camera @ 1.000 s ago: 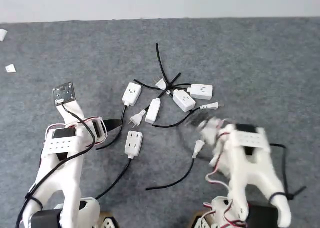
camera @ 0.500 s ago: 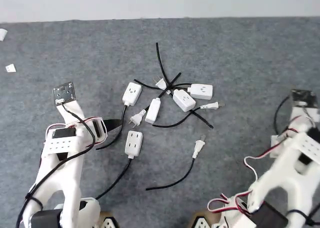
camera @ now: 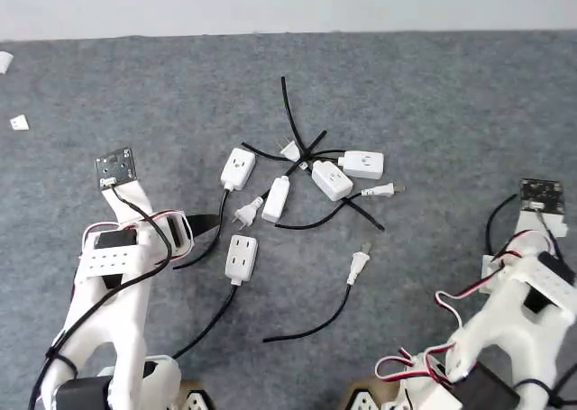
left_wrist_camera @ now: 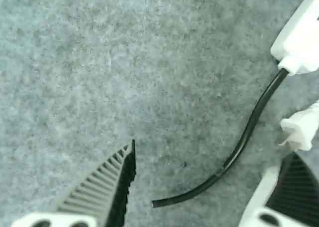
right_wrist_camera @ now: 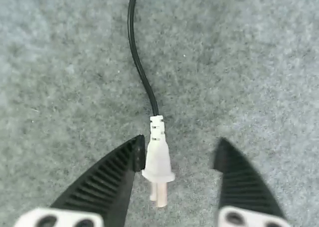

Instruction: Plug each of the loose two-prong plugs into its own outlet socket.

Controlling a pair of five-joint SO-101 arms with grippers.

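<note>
On the table (camera: 469,104), plug (camera: 358,267), long axis near-to-far, prongs facing away.

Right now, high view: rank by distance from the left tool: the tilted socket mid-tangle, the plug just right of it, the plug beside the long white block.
1. Left plug, beside the long white block, just right of the left tool.
2. Tilted socket, mid-tangle.
3. Right plug, past that socket, farthest right.
</note>
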